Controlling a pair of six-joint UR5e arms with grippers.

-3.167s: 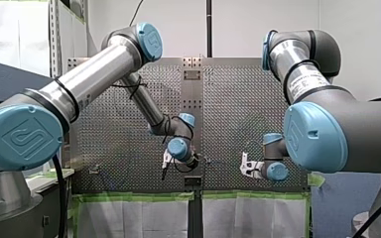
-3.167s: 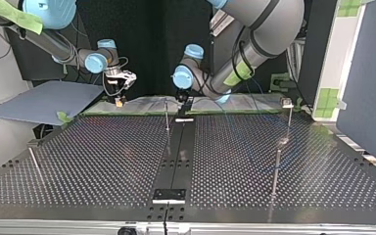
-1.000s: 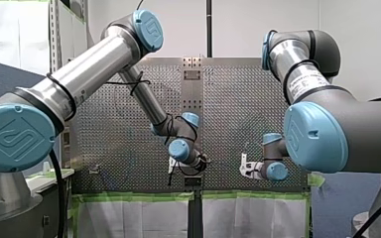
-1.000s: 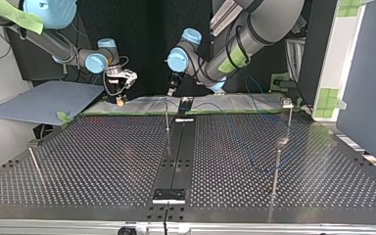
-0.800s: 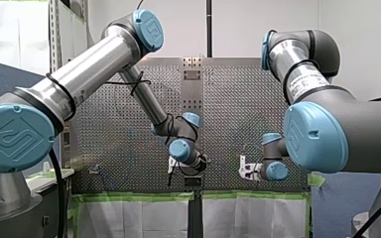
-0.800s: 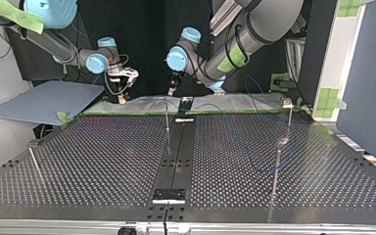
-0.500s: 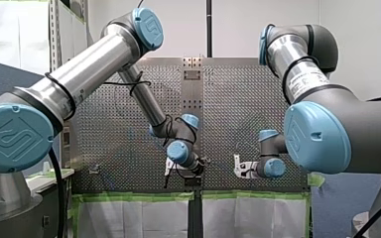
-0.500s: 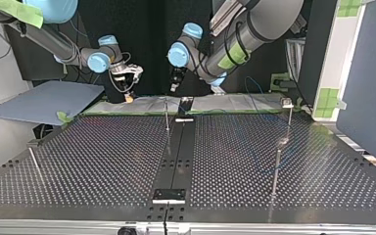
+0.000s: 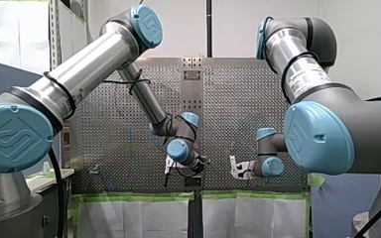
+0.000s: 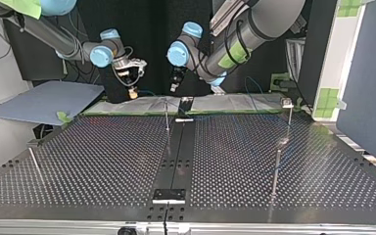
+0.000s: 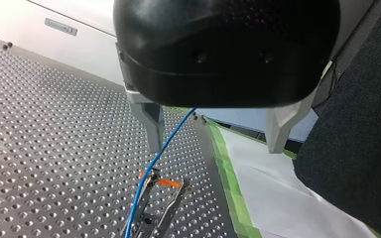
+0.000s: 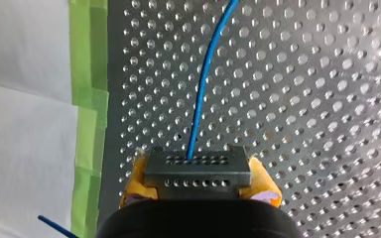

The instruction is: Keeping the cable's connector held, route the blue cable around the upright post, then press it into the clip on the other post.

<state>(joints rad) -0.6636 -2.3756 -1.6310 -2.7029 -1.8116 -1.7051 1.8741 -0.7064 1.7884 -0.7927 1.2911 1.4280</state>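
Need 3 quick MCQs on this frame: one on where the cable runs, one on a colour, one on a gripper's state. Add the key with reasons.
1. In the left wrist view, the blue cable runs:
A) between my left gripper's fingers
B) wrapped round one finger
C) out of view

2. My right gripper's pads are:
A) black
B) yellow
C) white

3. My right gripper is:
A) open
B) shut on nothing
C) shut on the connector

Key:
1 A: the cable passes down between the two spread metal fingers, close to one.
2 B: yellow shows either side of the connector.
3 C: the pads clamp the dark block that the cable leaves.
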